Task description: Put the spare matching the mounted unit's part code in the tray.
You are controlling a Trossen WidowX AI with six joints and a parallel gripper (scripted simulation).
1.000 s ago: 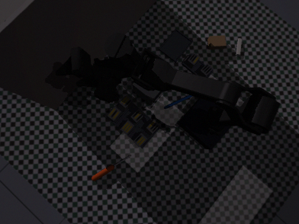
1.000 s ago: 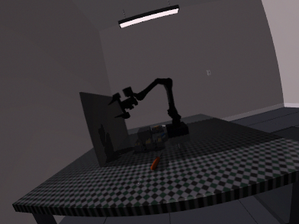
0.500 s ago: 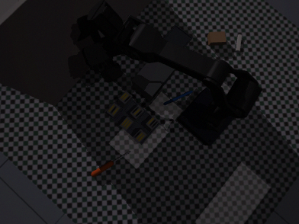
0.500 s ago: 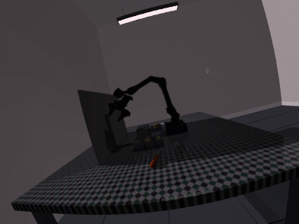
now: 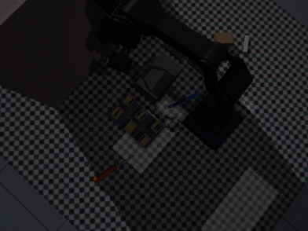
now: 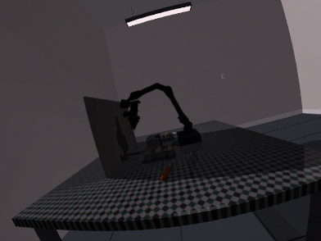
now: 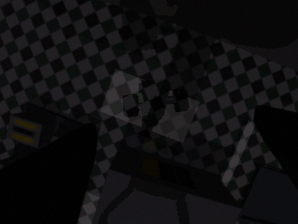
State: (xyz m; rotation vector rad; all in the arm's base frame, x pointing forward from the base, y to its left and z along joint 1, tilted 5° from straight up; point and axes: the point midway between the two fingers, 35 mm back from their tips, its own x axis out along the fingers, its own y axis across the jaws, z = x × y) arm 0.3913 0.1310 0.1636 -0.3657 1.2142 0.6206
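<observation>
My gripper (image 6: 134, 125) (image 7: 176, 122) is open and empty, pointing down high above the table between the upright panel and the grey mounted unit (image 5: 158, 75) (image 7: 155, 202). The unit's back shows dark at the bottom of the wrist view, with a dim yellow patch; no code is readable. Several spares with yellow and dark striped labels stand in a rack beside the unit; one spare (image 5: 130, 126) is near its middle, and another spare (image 7: 25, 131) shows at the left of the wrist view. A dark slate tray (image 7: 272, 195) is at lower right there; the arm mostly covers it in the top view.
The large upright panel (image 5: 43, 55) (image 6: 108, 135) stands beyond the gripper. A blue pen (image 5: 183, 100) lies near the arm's base. An orange-handled screwdriver (image 5: 106, 173) (image 6: 165, 174) lies near the rack. A tan block (image 5: 224, 38) and a white strip (image 5: 246, 43) lie at the far side.
</observation>
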